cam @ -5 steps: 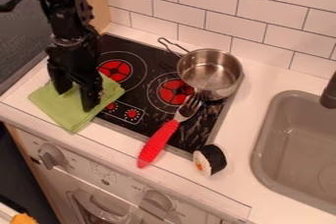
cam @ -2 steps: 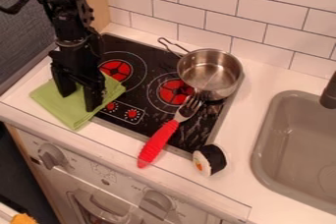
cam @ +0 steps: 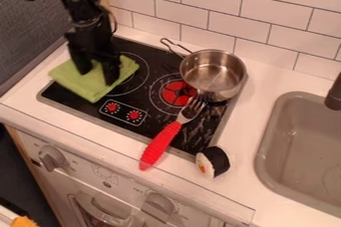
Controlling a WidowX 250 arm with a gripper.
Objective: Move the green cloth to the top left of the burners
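Green cloth (cam: 92, 91) is lying partly on the stove (cam: 156, 124). The claw (cam: 98, 77) is touching it, fingers wide apart; I can't tell if it's gripping.

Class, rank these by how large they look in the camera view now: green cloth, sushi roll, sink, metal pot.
1. Sink, even cut off by the view's edge
2. Metal pot and green cloth: too alike to rank, with the cloth partly hidden
3. Sushi roll
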